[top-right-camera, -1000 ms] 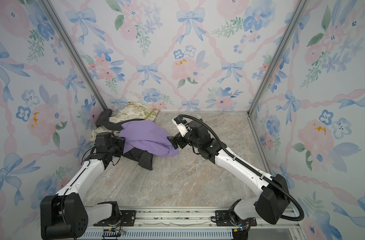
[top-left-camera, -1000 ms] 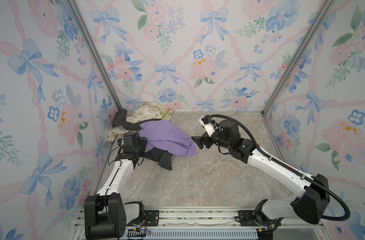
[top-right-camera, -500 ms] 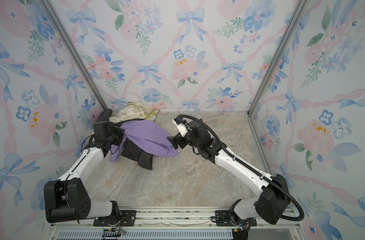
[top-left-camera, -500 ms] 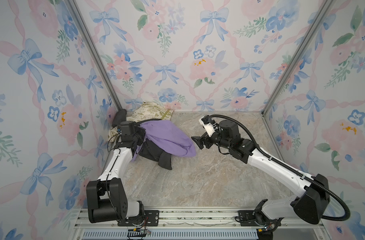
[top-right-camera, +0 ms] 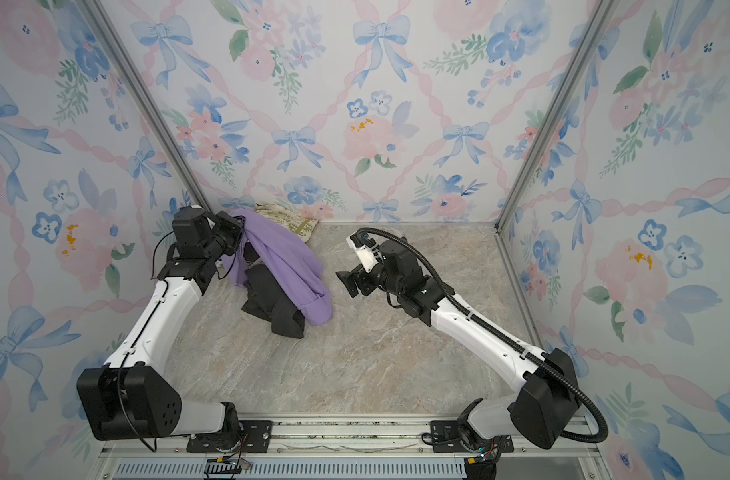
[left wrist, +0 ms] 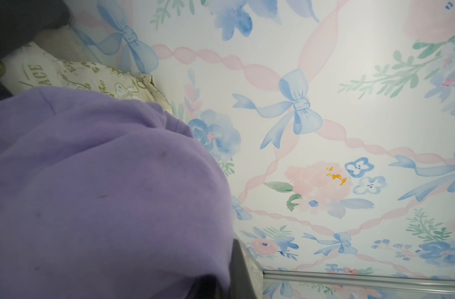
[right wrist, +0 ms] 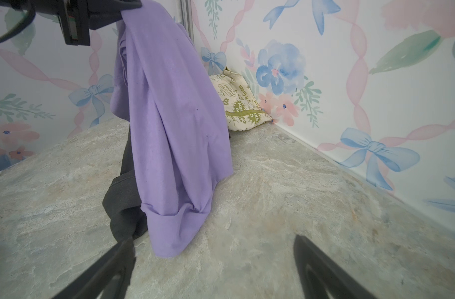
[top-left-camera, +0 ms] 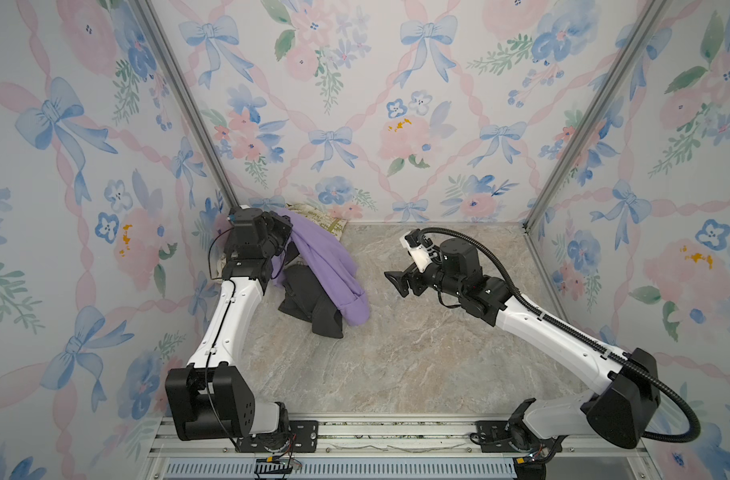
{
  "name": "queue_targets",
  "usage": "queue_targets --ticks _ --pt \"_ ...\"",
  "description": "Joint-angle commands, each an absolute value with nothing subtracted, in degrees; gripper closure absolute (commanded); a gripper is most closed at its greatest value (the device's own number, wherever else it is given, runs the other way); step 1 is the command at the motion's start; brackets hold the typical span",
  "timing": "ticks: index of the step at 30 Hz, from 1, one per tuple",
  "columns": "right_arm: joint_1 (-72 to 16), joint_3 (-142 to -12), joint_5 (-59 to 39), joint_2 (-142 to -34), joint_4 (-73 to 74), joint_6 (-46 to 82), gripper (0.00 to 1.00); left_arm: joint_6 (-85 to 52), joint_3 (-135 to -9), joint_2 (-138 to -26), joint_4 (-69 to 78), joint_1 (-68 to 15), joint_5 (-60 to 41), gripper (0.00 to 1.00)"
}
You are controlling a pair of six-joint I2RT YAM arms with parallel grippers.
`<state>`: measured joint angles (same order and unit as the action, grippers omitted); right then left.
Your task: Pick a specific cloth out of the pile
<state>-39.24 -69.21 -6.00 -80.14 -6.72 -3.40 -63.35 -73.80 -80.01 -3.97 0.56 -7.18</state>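
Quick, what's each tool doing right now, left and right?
Left tool: closed, holding the lavender cloth.
Right tool: open, holding nothing.

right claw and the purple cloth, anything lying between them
Nothing: only bare tabletop separates the right claw from the purple cloth, seen in both top views and the right wrist view.

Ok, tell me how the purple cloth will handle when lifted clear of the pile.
Floppy: the purple cloth hangs in long folds from the left gripper, so it will likely swing and trail. Probably light: one pinch carries it. Its lower end rests against the dark garment, which may drag along.
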Motion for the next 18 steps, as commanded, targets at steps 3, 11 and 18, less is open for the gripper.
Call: queue_targets --ticks 3,11,18 --pt "-37.17 -68.84 -5.31 -79.04 -5.60 -0.72 0.03 -58.01 -82.05 -84.45 -1.44 -6.17 -5.07 0.96" --pt "-30.79 -65.92 -2.61 -75.04 -2.93 4.76 0.03 -52.68 -95.01 -95.88 -1.44 -20.38 -7.96 0.97" --pt "-23.93 -63.71 1.51 -70.03 -4.87 3.88 0.03 -49.47 -104.79 -108.17 -1.46 -33.29 -13.20 0.80"
